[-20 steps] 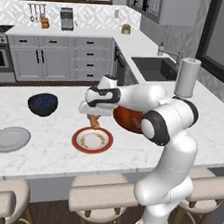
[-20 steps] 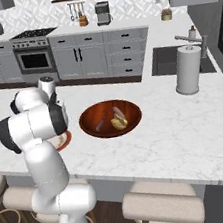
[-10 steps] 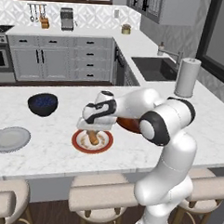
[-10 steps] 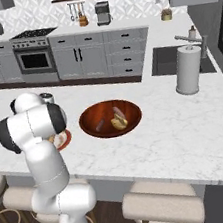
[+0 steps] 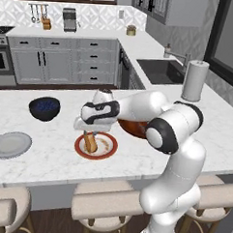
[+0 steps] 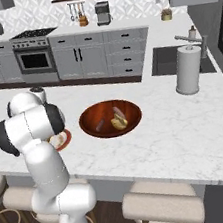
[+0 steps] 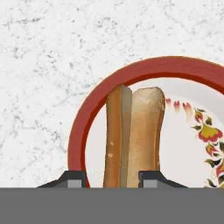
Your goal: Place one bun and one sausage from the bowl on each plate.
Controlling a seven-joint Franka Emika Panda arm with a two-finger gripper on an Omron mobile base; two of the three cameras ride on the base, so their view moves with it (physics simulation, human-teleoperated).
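Bun [image 7: 131,135]: between the fingertips [image 7: 74,178], reaching toward 12 o'clock over the red-rimmed plate [image 7: 94,111].
Gripper [image 5: 90,134]: jaws flank the bun; clamped or loosened, cannot tell.
Bowl [image 6: 91,115]: on the worktop [image 6: 186,127], at the plate's 3 o'clock.

counter [image 5: 48,168]: I see white marble, grey-veined, polished | red-rimmed plate [image 7: 109,83]: I read glazed ceramic, cream centre, painted flowers | bun [image 7: 131,135]: matt, finely grainy crust | bowl [image 6: 88,129]: glossy reddish-brown, looks like lacquered wood | grey plate [image 5: 9,145]: smooth, dull sheen | stool seats [image 5: 104,205]: matt beige padding
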